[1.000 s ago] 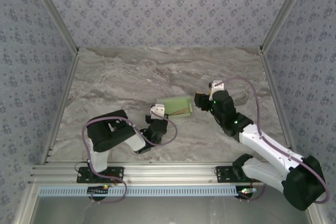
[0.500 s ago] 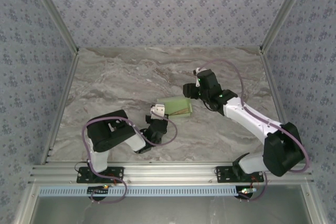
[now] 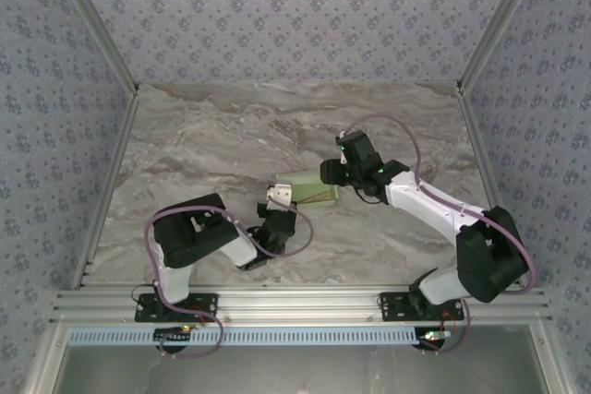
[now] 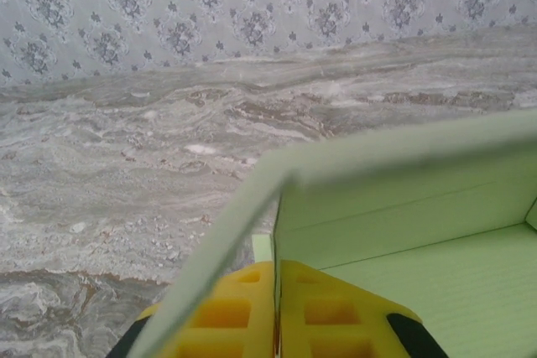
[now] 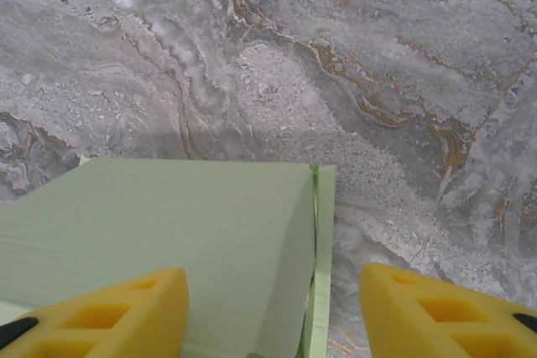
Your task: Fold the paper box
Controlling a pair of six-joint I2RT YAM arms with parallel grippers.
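The left tool [image 3: 280, 198] is pinching its yellow fingers [image 4: 226, 316] tight together on a thin wall at the near-left corner of the paper box [image 3: 310, 189]. A pale green flap is slanting down across the fingers in the left wrist view. The box is lying around the middle of the marble tabletop [image 3: 212, 136], between the two arms. The right tool [image 3: 329, 173] is hovering at the box's right end. Its fingers are standing apart, one over the green card and the other over bare tabletop, gripping nothing.

Left pincer [image 3: 283, 191] apparently grips the paper box [image 3: 312, 191], right pincer [image 3: 327, 173] alongside.
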